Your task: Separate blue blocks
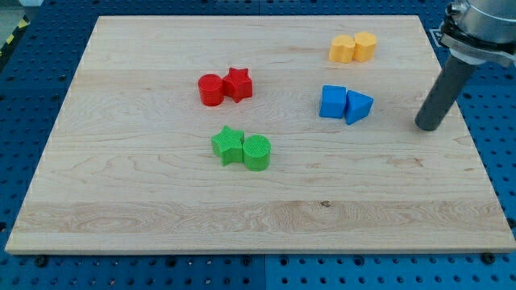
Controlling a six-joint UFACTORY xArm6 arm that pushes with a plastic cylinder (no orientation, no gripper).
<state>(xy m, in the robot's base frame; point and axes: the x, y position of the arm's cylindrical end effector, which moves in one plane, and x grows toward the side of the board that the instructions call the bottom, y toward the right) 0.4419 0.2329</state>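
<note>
The wooden board (161, 201) carries four touching pairs; the blue blocks (345, 104) sit below the yellow pair (353, 47), right of the red pair (225, 86), up-right of the green pair (242, 148).

Pale grained wooden board (161, 201) — smooth, matt, blue perforated surface beneath (500, 161), ridged plastic-looking green cylinder (256, 152), dark matt rod (442, 95)

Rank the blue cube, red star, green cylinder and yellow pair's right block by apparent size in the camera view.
1. blue cube and green cylinder: look alike; the cylinder lies lower in the view, maybe nearer.
2. red star.
3. right yellow block: smallest, though perhaps farthest away.
</note>
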